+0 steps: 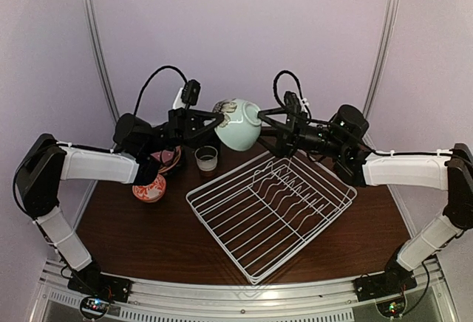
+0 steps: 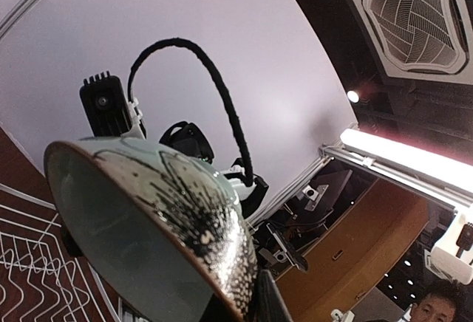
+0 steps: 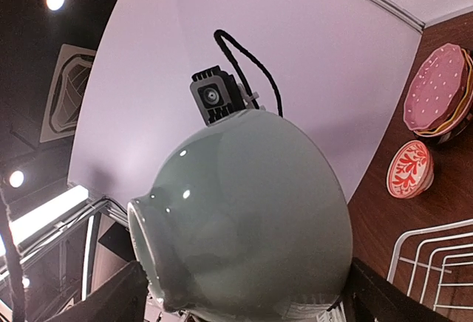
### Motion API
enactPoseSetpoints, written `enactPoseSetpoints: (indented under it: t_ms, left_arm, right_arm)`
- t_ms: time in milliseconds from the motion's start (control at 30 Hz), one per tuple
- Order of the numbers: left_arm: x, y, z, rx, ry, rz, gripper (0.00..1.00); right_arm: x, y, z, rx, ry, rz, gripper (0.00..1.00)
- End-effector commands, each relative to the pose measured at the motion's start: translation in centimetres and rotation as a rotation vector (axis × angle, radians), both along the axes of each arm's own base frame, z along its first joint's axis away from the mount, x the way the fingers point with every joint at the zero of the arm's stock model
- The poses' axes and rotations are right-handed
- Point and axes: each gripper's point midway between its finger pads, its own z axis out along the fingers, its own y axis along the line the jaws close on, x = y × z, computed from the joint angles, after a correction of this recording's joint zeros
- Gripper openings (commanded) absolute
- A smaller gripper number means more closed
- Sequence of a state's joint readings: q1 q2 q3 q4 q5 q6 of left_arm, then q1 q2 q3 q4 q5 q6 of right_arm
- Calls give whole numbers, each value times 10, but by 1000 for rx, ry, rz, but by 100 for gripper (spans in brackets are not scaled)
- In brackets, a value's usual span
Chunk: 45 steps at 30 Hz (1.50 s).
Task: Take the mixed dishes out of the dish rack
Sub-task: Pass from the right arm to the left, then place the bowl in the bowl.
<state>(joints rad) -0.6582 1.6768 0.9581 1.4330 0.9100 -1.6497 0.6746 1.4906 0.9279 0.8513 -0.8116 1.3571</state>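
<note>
Bowl in mid-air between my two arms: the pale green bowl [image 1: 238, 126] hangs on its side, beyond the far edge of the dish rack [image 1: 270, 211]; my left fingers [image 1: 208, 120] are clamped on its rim; my right fingers [image 3: 111, 300] stand wide apart either side of its foot, touching it, though I cannot tell whether they squeeze; on the worktop [image 1: 148, 237] left of the rack sit the white-and-brown cup [image 1: 207, 158], the red-and-white patterned bowl [image 1: 149, 187], and the pink plate [image 3: 436, 86] atop a yellow plate [image 3: 448, 123].
</note>
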Motion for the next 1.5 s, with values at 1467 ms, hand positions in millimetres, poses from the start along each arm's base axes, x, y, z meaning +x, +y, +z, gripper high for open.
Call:
enactPoseSetpoints:
  t_ms: [1467]
  left_arm:
    - [82,164,-67,1333,-326,891,0]
  right_arm:
    - [28,-45,-60,-446,-181,-234,100]
